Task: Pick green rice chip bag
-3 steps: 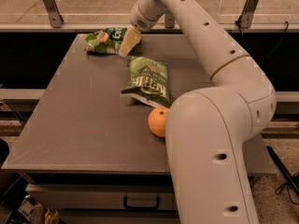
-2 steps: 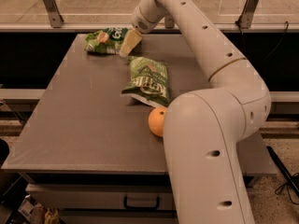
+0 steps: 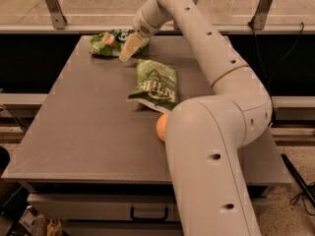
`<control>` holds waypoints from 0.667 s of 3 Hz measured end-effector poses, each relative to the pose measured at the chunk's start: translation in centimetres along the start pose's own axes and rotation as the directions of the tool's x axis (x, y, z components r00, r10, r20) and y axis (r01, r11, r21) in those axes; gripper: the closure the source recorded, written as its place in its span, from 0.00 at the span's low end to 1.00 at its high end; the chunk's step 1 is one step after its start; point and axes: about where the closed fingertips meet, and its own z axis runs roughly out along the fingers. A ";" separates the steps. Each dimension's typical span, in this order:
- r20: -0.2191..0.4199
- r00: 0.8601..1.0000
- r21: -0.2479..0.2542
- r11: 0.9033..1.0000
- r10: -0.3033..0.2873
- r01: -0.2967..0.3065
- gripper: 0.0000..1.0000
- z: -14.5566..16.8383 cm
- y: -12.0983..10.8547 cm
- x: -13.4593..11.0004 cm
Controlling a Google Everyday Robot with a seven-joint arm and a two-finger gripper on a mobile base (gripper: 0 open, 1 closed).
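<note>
An orange [image 3: 161, 127] is sitting on the table [image 3: 74, 132], just nearer than the darker green bag [image 3: 156, 85]. Beyond that bag and to its left, the green rice chip bag [image 3: 108, 42] is lying flat. The gripper [image 3: 129, 47] is meeting its right end, and I cannot tell its state.

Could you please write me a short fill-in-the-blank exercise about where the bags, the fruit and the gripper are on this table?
1. The gripper is at the green rice chip bag, near the ____ edge of the table.
2. The number of bags lying on the table is ____.
3. The darker green bag lies between the green rice chip bag and the ____-coloured fruit, which the arm partly hides.

Missing words: far; two; orange.
</note>
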 end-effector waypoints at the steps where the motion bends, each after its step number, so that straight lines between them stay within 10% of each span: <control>1: 0.050 0.999 -0.023 1.000 -0.009 0.010 0.12 1.6 0.6 -0.9; 2: 0.048 0.999 -0.029 1.000 -0.009 0.010 0.35 2.0 0.8 -0.9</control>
